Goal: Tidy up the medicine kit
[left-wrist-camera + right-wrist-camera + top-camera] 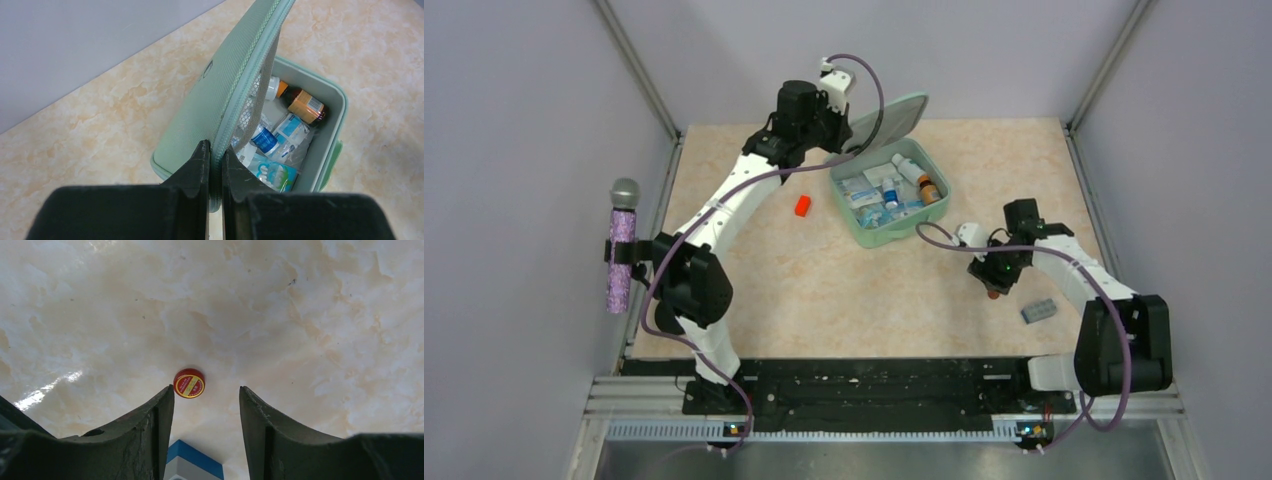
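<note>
The medicine kit [871, 236] sits toward the far side of the bench [844, 290], a little right of centre, and it is open. Its lid [210, 100] stands upright on the hinge side. Inside, an amber bottle [306, 106] with an orange label lies in the right-hand corner, a white bottle just beside it, and blue-and-white packets [280, 135] are packed across the rest of the tray.

The left pincer [215, 157] is clamped on the lid's zippered edge. Both black fingers are pressed against the rim with only the lid's thickness between them, and they hold it up over the box.

Out on the bare bench to the left of the kit lies a small orange-red piece [802, 205], near the box but not touching it.

To the right of the kit and nearer the arms, the right pincer [206, 390] hangs low over the bench with its jaws apart and nothing gripped. A round red tin [189, 383] with a yellow-ringed label lies flat on the surface just ahead of the fingertips, closer to the left-hand finger. A blue-and-white corner [192, 462] shows low between the fingers; I cannot tell what it is or whether it touches them.

Further right, a blue-grey pack [1039, 311] lies alone on the bench, apart from that arm. A glittery purple microphone [621, 250] is fixed at the frame on the far left.
</note>
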